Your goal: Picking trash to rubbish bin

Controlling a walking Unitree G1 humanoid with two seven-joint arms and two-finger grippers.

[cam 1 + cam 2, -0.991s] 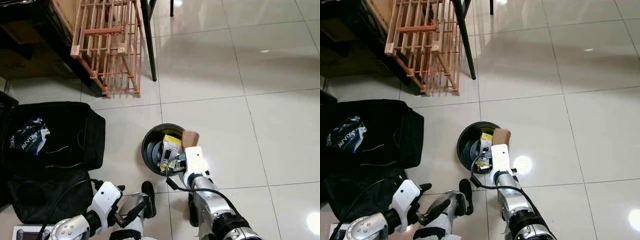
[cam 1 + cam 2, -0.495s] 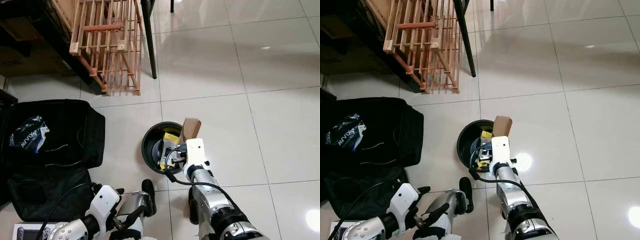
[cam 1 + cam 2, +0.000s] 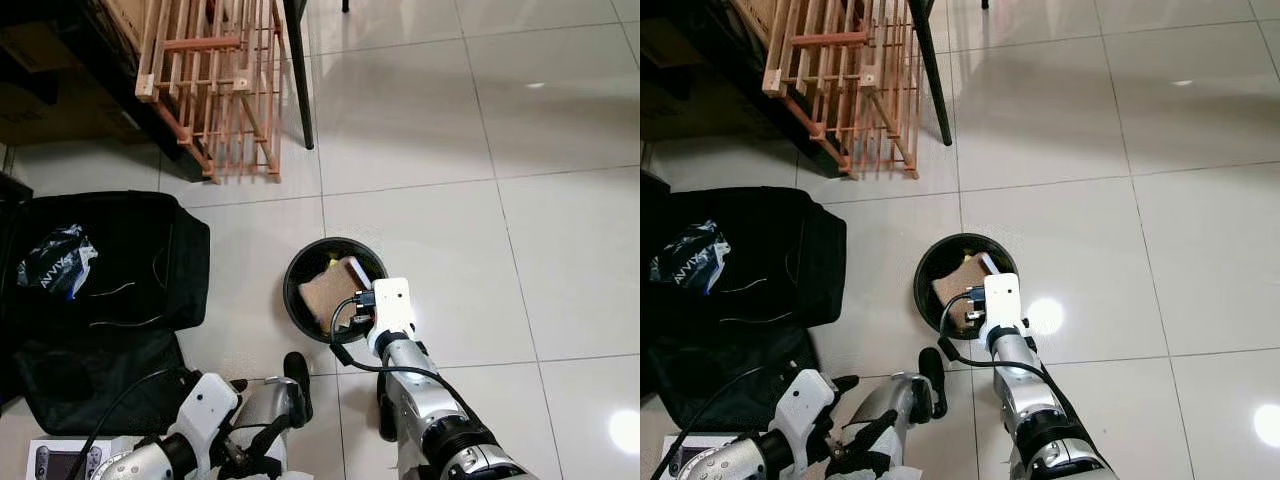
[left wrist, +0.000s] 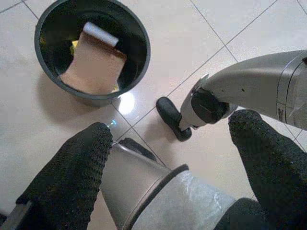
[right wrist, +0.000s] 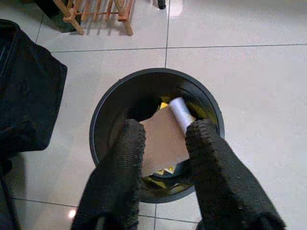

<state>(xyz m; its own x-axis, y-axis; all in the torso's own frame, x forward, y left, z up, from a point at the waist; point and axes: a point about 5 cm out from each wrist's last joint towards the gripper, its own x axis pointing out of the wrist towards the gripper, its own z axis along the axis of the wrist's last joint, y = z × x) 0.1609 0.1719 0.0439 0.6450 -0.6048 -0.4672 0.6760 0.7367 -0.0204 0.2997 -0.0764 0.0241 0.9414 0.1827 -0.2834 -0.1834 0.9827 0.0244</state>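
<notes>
Brown cardboard piece (image 5: 163, 139) lies inside the black rubbish bin (image 5: 103, 112) on the floor, below the right gripper (image 5: 165, 143) – fingers spread, holding nothing, arm reaching over the bin's near rim. Left gripper (image 4: 168, 143) – spread, low, idle.

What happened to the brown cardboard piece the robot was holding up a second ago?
The right gripper let go of the brown cardboard. It dropped and now lies inside the black bin, and the fingers hang open above it. The left gripper is open and stayed low by the robot's legs. The bin, the black bag and the wooden rack kept their places.
</notes>
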